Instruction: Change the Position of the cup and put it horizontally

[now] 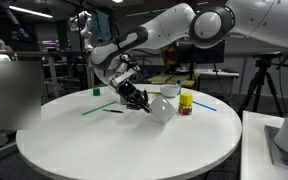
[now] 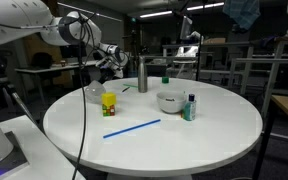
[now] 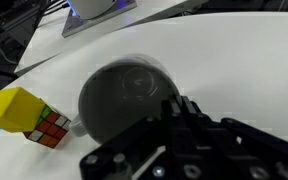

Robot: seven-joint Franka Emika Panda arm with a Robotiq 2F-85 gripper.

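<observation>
The white cup (image 1: 160, 108) is tilted over near the middle of the table, beside the yellow block. In an exterior view it shows as a pale cup (image 2: 96, 93) below the arm. In the wrist view I look into its round dark mouth (image 3: 124, 100), slightly blurred. My gripper (image 1: 140, 100) is slanted down at the cup's rim. Its fingers (image 3: 182, 112) lie close together at the right edge of the rim and appear shut on it. The contact itself is dark and hard to make out.
A yellow block on a colour cube (image 1: 185, 103) (image 2: 109, 102) (image 3: 29, 118) stands right next to the cup. A white bowl (image 2: 170, 101), a steel bottle (image 2: 142, 75), a small blue-capped bottle (image 2: 190, 108) and a blue stick (image 2: 132, 128) are on the round table (image 2: 184, 145).
</observation>
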